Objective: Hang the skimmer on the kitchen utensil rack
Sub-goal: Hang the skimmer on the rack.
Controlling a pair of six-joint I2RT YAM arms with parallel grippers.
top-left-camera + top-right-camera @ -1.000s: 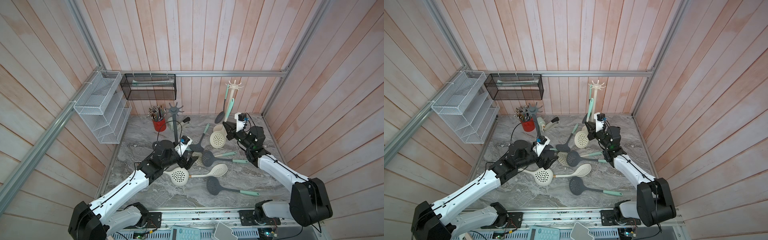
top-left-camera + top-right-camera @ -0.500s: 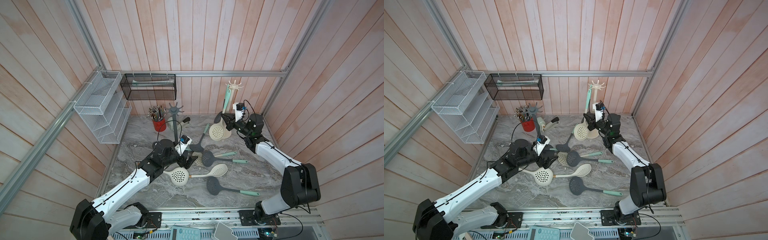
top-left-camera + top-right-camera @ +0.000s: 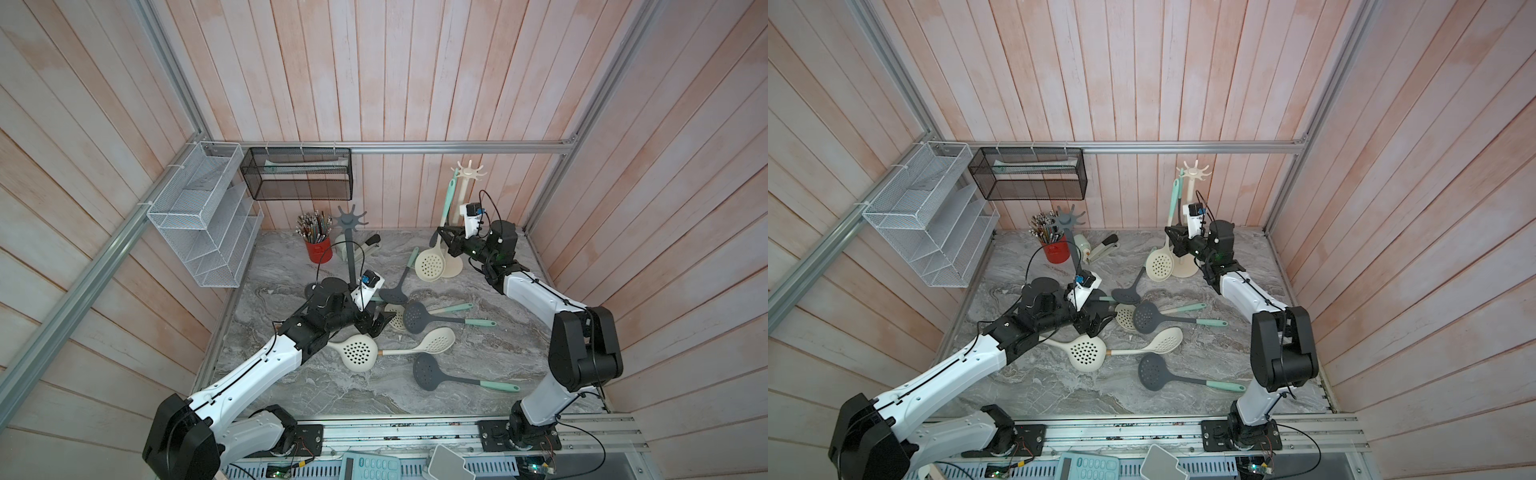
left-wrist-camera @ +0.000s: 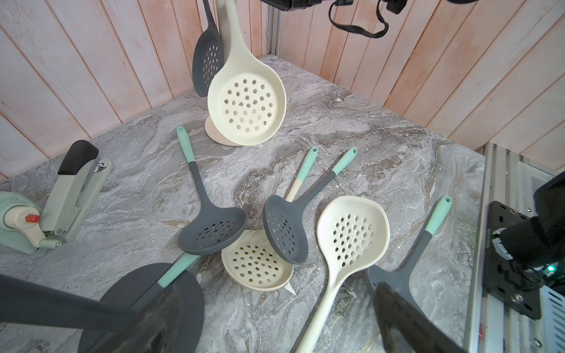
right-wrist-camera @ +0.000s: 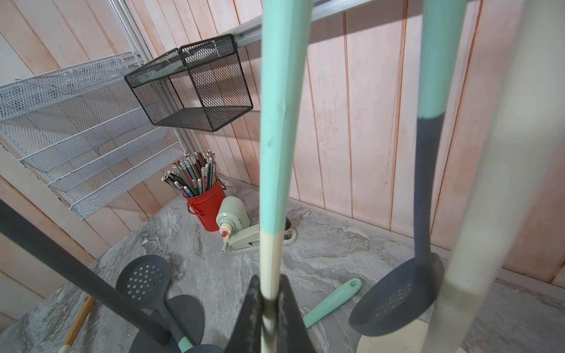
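In both top views the right end effector (image 3: 449, 243) (image 3: 1173, 243) is clamped on the handle of the cream skimmer (image 3: 430, 264) (image 3: 1160, 264), holding it upright just beside the pole of the cream rack (image 3: 462, 199) (image 3: 1190, 195). The head hangs low near the rack's base and the teal handle tip is up close to the hooks, but I can't tell if it's actually on one. The left end effector (image 3: 380, 322) (image 3: 1100, 322) is spread wide with nothing in it, well away from the rack, well above the loose skimmers (image 3: 413, 318) lying on the bench (image 3: 332, 386). Left wrist view: the cream skimmer (image 4: 247, 104) dangles right in front of the rack's base (image 4: 214, 134), and a dark skimmer (image 4: 208, 58) hangs just behind it by the pole. Right wrist view: the fingers (image 5: 244, 314) are pinched tight on the cream part of the handle, the teal part running up out of shot, and the dark skimmer (image 5: 397, 296) hangs just beside the rack's blurry pole (image 5: 489, 214).
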